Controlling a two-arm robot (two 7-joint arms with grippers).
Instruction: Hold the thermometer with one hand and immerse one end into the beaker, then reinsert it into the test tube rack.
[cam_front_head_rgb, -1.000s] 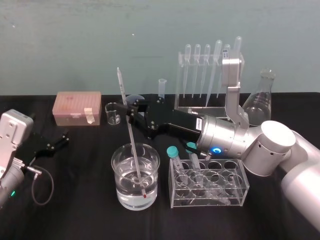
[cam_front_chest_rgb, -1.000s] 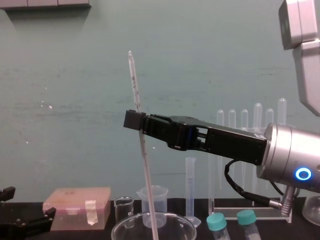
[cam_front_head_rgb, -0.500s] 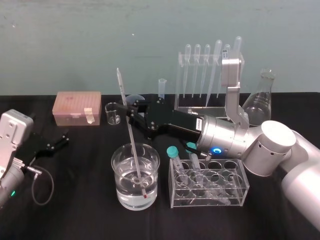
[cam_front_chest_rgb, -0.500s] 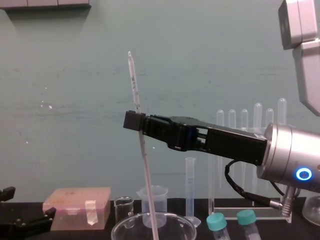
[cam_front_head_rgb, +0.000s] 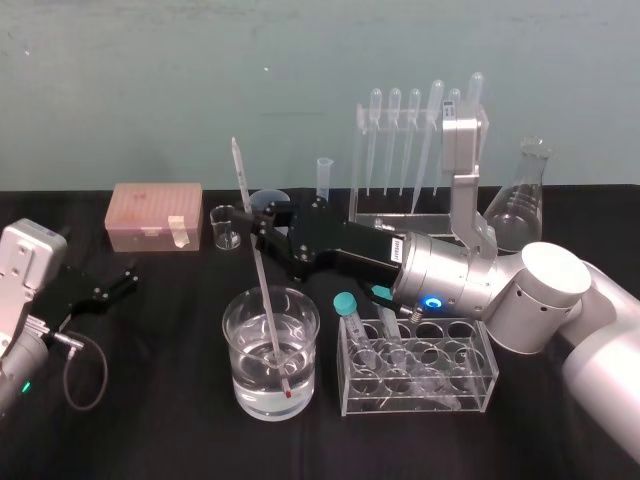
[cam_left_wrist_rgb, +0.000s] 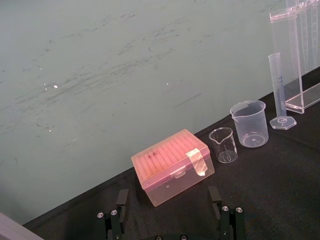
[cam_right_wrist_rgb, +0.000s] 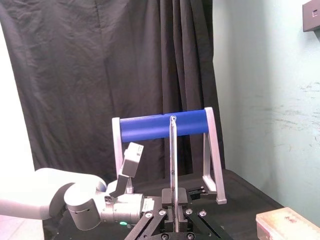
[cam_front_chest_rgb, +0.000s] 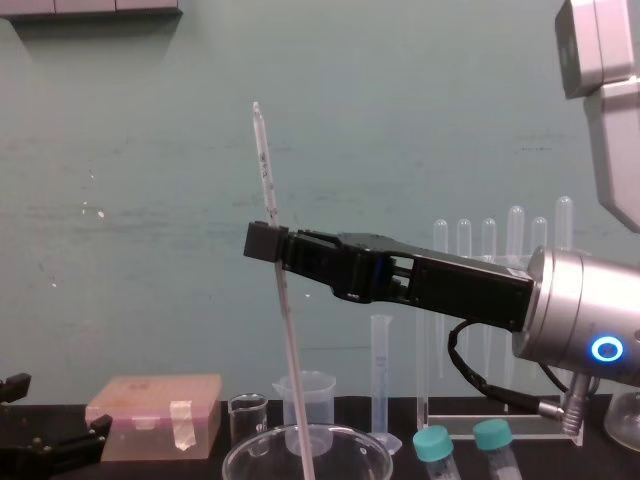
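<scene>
Right jaws gripping one thermometer (cam_front_chest_rgb: 264, 170), bulb in one beaker (cam_front_head_rgb: 236, 342)

In the chest view we find the beaker (cam_front_chest_rgb: 340, 431) cut off below its rim by the lower edge, along with the lower end of the thermometer (cam_front_chest_rgb: 282, 320). Its scale is too small to read. The left gripper (cam_left_wrist_rgb: 168, 210) is cut off behind its jaws in its wrist view.
</scene>
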